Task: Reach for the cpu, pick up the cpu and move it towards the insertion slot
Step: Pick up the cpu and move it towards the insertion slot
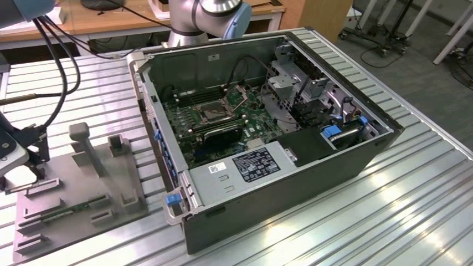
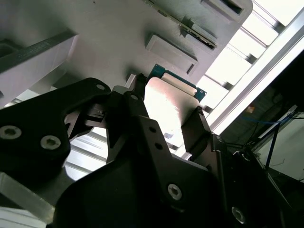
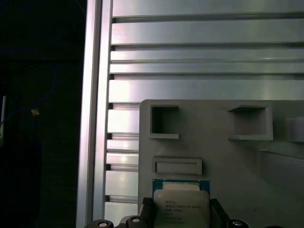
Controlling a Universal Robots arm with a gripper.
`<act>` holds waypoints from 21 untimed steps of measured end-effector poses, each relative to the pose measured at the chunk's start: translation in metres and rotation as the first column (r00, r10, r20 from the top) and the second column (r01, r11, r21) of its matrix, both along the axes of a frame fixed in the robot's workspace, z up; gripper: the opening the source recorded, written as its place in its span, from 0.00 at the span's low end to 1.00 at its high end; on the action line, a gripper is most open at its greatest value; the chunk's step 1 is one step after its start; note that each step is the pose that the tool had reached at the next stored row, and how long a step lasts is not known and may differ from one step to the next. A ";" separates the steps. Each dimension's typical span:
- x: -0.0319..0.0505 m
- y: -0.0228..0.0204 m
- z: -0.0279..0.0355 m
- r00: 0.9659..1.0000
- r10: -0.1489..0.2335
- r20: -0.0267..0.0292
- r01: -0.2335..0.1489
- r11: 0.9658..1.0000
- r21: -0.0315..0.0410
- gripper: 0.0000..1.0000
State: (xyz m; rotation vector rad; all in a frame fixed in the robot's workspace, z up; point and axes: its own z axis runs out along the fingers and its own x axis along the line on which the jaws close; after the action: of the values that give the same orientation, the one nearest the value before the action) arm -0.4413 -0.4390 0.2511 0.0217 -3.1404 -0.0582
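The cpu [image 3: 181, 205], a flat silvery square with a green rim, is held above the edge of a grey fixture plate [image 3: 237, 156]. In both wrist views my gripper [image 3: 181, 214] has a black finger against each of two opposite sides of the cpu [image 2: 166, 109], and the jaws look shut on it. In the exterior view the gripper [image 1: 13, 152] is at the far left, over the plate's [image 1: 74, 188] left edge. The insertion slot [image 1: 214, 113], a silver-framed socket with a dark centre, sits on the green board inside the open computer case [image 1: 281, 183], well to the exterior view's right of the gripper.
The grey plate carries upright posts [image 1: 85, 147] and a narrow green memory strip [image 1: 70, 210]. Black cables [image 1: 63, 72] hang from the arm above. The case walls and the drive cage [image 1: 296, 83] surround the board. Ribbed aluminium table [image 1: 384, 210] runs all around.
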 end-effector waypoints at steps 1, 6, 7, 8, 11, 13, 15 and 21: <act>0.0000 0.0000 0.0008 1.000 0.000 0.000 0.000 1.000 0.000 0.55; 0.0000 0.0000 0.0047 1.000 0.000 0.000 0.000 1.000 0.000 0.55; 0.0000 0.0000 0.0052 1.000 0.000 0.000 0.000 1.000 0.000 0.55; 0.0000 0.0000 0.0058 1.000 0.000 0.000 0.000 1.000 0.000 0.55; 0.0000 0.0000 0.0076 1.000 0.000 0.000 0.000 1.000 0.000 0.55; 0.0001 0.0000 0.0081 1.000 0.000 0.000 0.000 1.000 0.000 0.55; 0.0000 0.0000 0.0085 1.000 0.000 0.000 0.000 1.000 0.000 0.55; 0.0003 0.0000 0.0085 1.000 0.000 0.000 0.000 1.000 0.000 0.55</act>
State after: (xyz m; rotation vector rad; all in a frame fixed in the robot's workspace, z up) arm -0.4410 -0.4390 0.2596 0.0217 -3.1405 -0.0582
